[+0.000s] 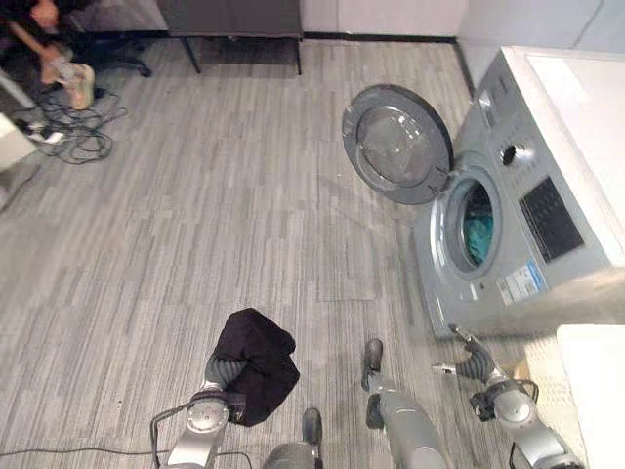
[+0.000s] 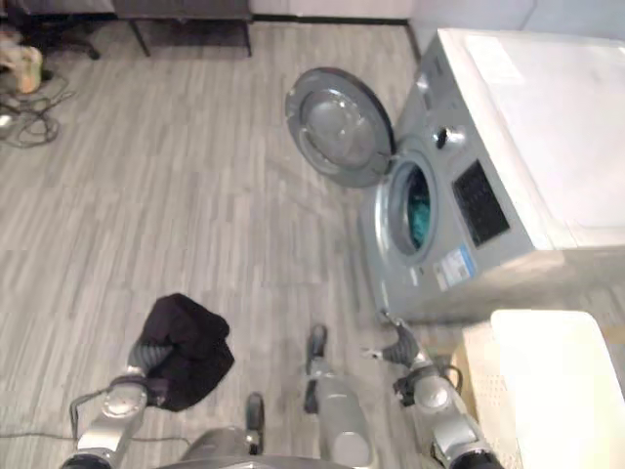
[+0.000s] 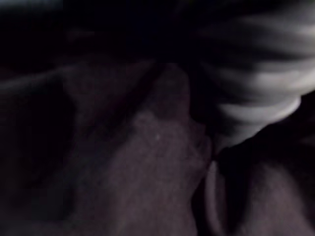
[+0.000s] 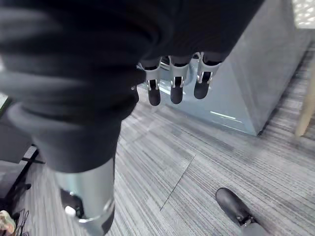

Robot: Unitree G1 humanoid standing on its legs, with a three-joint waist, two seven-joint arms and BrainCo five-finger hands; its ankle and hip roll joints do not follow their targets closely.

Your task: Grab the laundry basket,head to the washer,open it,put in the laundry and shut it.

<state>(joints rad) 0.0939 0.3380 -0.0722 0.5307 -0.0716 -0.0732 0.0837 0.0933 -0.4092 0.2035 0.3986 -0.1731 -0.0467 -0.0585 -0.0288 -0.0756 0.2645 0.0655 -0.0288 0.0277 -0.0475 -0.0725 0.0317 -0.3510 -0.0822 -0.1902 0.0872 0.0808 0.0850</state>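
The silver washer (image 1: 547, 147) stands at the right with its round door (image 1: 395, 142) swung open to the left. Teal laundry (image 1: 477, 233) lies inside the drum. A black garment (image 1: 256, 360) hangs draped over my left hand (image 1: 223, 369), low in front of me and well left of the washer; dark cloth (image 3: 147, 162) covers the left wrist view. My right hand (image 1: 469, 360) is open and holds nothing, just in front of the washer's lower front corner; its fingers (image 4: 172, 86) hang straight. The white laundry basket (image 2: 547, 391) sits at the lower right, beside the washer.
A person (image 1: 49, 39) sits at the far left corner, with loose cables (image 1: 68, 132) on the floor nearby. A dark table (image 1: 234, 20) stands along the back wall. Grey plank floor (image 1: 215, 215) stretches between me and the washer door.
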